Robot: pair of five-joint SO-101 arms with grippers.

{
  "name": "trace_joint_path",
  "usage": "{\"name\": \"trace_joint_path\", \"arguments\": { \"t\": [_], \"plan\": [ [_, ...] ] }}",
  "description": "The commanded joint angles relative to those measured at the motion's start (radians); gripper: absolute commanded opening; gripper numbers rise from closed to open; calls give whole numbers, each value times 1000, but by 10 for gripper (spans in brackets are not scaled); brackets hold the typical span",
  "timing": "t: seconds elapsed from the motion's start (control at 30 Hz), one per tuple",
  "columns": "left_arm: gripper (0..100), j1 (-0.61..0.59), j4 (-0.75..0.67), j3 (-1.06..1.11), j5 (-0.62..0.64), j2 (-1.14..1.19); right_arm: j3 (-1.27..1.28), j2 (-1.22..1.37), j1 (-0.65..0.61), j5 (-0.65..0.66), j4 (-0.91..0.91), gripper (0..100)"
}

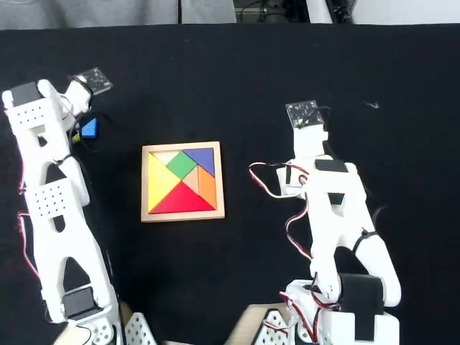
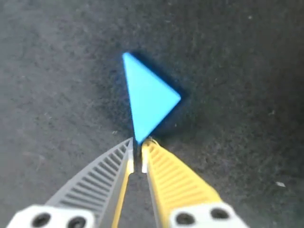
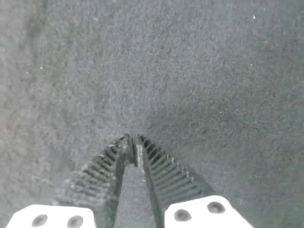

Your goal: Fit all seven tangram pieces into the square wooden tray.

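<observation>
The square wooden tray lies in the middle of the black cloth. It holds yellow, red, green, dark blue, orange and tan pieces, and a bare wooden triangle shows at its upper left corner. A light blue triangle is off to the tray's left, beside the left arm. My left gripper is shut, with one corner of that triangle pinched between its fingertips. To the right of the tray, my right gripper is shut on nothing over bare cloth.
Black cloth covers the whole table. The left arm stands along the left edge and the right arm right of the tray. The arms' bases sit at the front edge.
</observation>
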Motion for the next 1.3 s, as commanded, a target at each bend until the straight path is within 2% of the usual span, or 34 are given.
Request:
{"name": "trace_joint_path", "arguments": {
  "t": [0.0,0.1,0.17,0.27,0.4,0.47,0.5,0.6,0.83,0.97,1.13,1.27],
  "plan": [
    [48,18,15,209,17,-284,-19,-4,-15,12,-17,11],
    [48,48,2,369,21,-450,-21,-4,-15,12,-17,11],
    [48,71,-81,458,83,-496,-21,-4,-15,12,-17,11],
    [48,76,-310,506,253,-496,-19,-4,-15,12,-17,11],
    [45,31,-710,562,509,-411,-18,-4,-15,12,-17,11],
    [47,7,-841,578,580,-359,-16,-4,-15,12,-17,11],
    [47,1,-856,576,580,-331,-16,-4,-15,12,-17,11],
    [44,-2,-833,570,563,-273,-16,-4,-15,12,-17,11],
    [44,67,-577,567,562,-264,-18,-4,-15,12,-17,11],
    [44,117,-414,533,440,-252,-18,-4,-15,12,-17,11],
    [44,96,-371,527,394,-250,-16,-4,-15,14,-17,11],
    [43,90,-229,515,388,-264,-16,-4,-15,14,-17,11]
  ]
}}
